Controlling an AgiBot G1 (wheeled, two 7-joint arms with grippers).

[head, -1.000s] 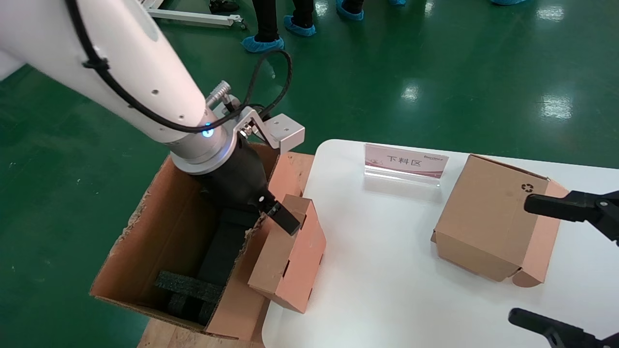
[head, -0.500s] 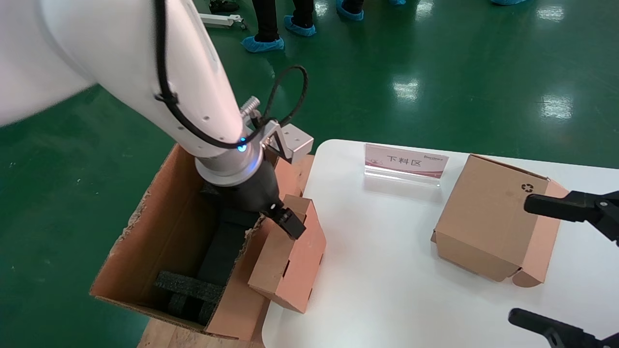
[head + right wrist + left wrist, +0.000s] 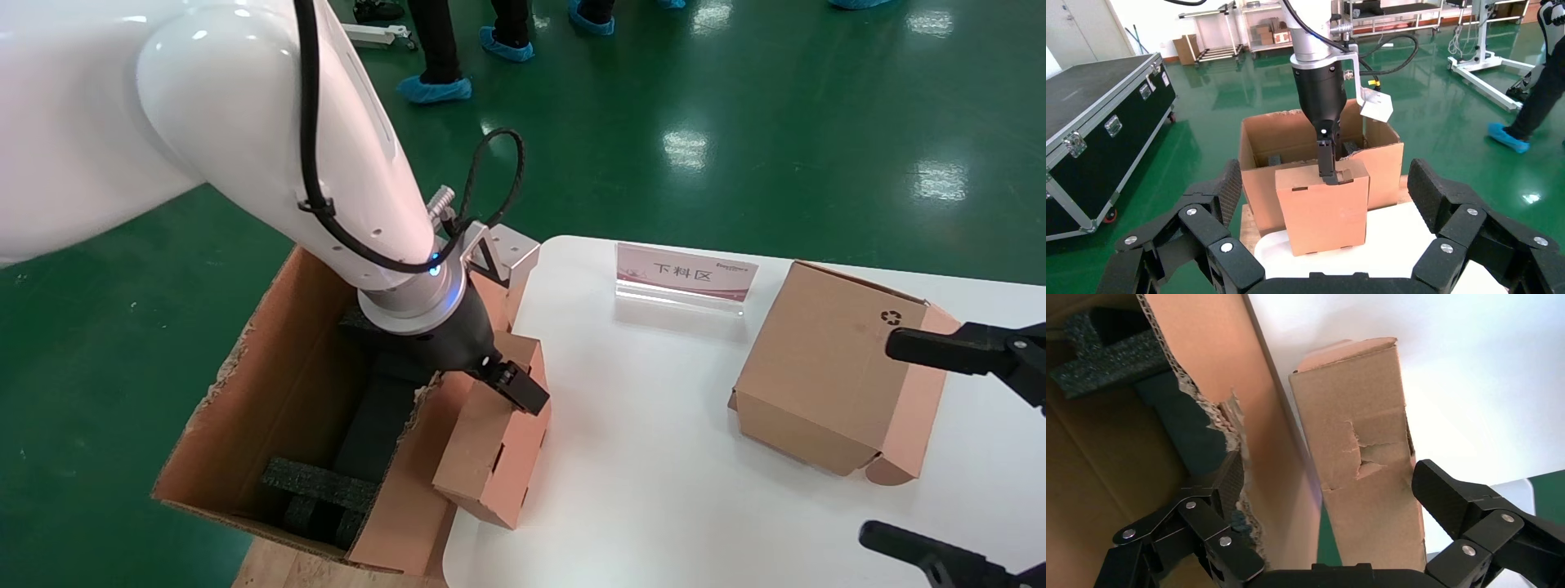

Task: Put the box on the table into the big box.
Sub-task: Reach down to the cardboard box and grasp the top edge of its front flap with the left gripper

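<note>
The small plain box (image 3: 490, 445) stands on edge at the white table's (image 3: 654, 490) left rim, against the big box's (image 3: 270, 384) ragged wall. Black foam (image 3: 319, 490) lies inside the big box. My left gripper (image 3: 484, 384) is open over the small box's top. In the left wrist view my left gripper (image 3: 1327, 478) has one finger (image 3: 1229, 478) inside the big box (image 3: 1260, 416) and the other (image 3: 1438, 490) on the table side of the small box (image 3: 1358, 416). My right gripper (image 3: 907, 445) hangs open at the right; from its wrist camera my right gripper (image 3: 1326, 177) faces the small box (image 3: 1321, 211).
A mid-sized box with a recycling symbol (image 3: 825, 367) lies on the table's right part, close to my right gripper. A pink sign holder (image 3: 685, 273) stands at the table's far edge. The big box rests on a wooden pallet (image 3: 270, 567). People stand on the green floor beyond.
My left arm has swung right and lower. Its visible finger went from the small box's top to its table-side edge. The small box shifted slightly. The right arm has not moved.
</note>
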